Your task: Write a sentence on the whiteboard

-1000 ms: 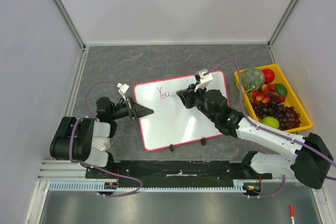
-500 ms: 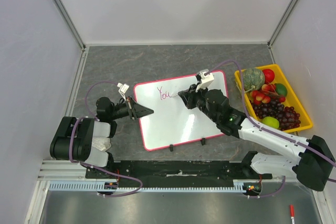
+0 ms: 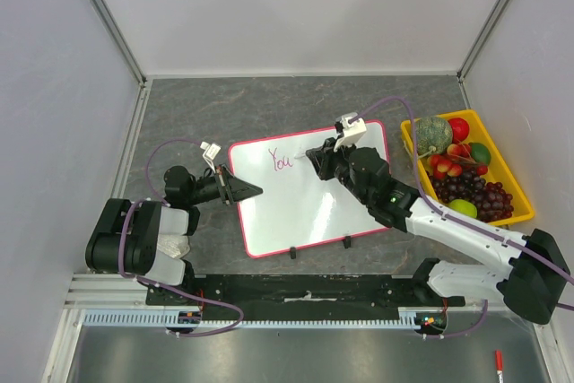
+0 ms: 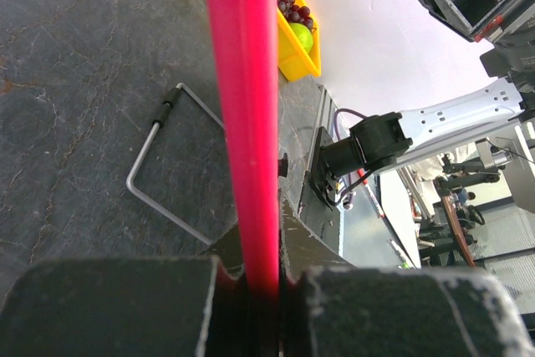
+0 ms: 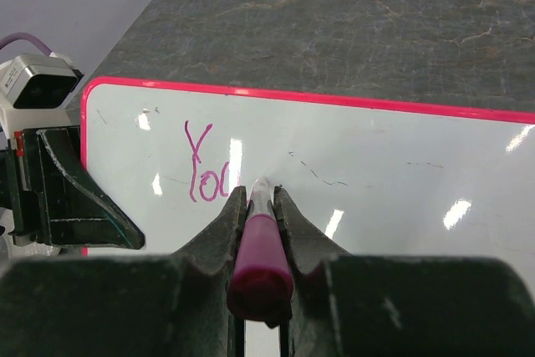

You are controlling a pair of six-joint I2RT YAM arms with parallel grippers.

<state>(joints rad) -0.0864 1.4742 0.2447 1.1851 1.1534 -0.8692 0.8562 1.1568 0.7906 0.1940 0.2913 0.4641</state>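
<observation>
The whiteboard [image 3: 305, 208] with its pink-red rim stands propped at a slant in the middle of the table. The sentence [image 3: 282, 161] is only the purple word "You" near the board's far left corner, and it also shows in the right wrist view [image 5: 203, 173]. My right gripper [image 3: 314, 157] is shut on a purple marker [image 5: 259, 244]. The marker's tip rests at the board just right of the last letter. My left gripper [image 3: 247, 191] is shut on the board's left rim [image 4: 244, 123].
A yellow bin [image 3: 523, 205] of fruit stands right of the board. Two black clips [image 3: 293, 252] sit on the board's near edge. A red pen [image 3: 499, 362] lies on the metal tray at the bottom right. A wire handle [image 4: 155, 177] lies under the board.
My right gripper with the marker has shifted slightly toward the board's far edge. The written word looks the same. The left arm has not moved.
</observation>
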